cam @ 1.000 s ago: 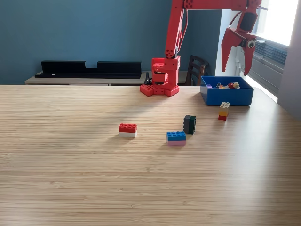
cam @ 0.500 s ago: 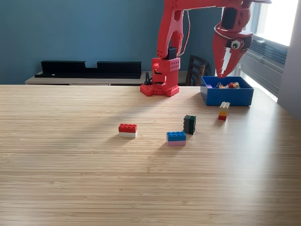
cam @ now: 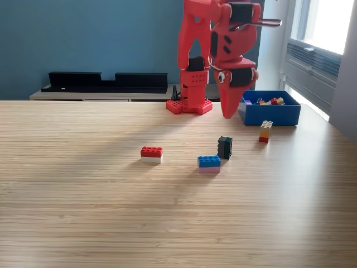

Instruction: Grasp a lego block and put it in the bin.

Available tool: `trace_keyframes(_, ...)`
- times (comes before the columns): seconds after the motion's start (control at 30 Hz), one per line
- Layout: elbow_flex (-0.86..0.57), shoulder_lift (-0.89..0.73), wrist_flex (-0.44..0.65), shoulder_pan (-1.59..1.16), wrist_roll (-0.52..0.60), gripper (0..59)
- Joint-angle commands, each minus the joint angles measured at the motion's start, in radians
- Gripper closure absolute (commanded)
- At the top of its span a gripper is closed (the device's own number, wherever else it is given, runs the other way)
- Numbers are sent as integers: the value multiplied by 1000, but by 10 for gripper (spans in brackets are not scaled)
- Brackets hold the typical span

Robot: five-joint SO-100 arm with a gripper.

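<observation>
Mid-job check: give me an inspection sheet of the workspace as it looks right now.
Surface: wooden table, four blocks loose on it.
Job's things: red-and-white block; blue-and-pink block; dark block standing just behind it; yellow-topped stacked block in front of the blue bin. The bin holds a few small pieces.
Clutter: nothing seen.
Pincer: pincer points down, above the table behind the dark block, carrying nothing; jaws look closed, though the angle leaves it uncertain.
Cables: thin wire along the upper arm.
Surroundings: blue wall, low shelf with black trays, chair behind the arm base, bright window at the exterior view's right.
</observation>
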Motion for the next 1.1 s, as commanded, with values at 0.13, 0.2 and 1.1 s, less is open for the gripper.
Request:
trace_keyframes(0.13, 38, 106, -69, 31, 3, 585)
trace_keyframes(0.2, 41, 106, -75, 31, 3, 585)
trace_keyframes(1.1, 63, 106, -241, 328, 78, 584)
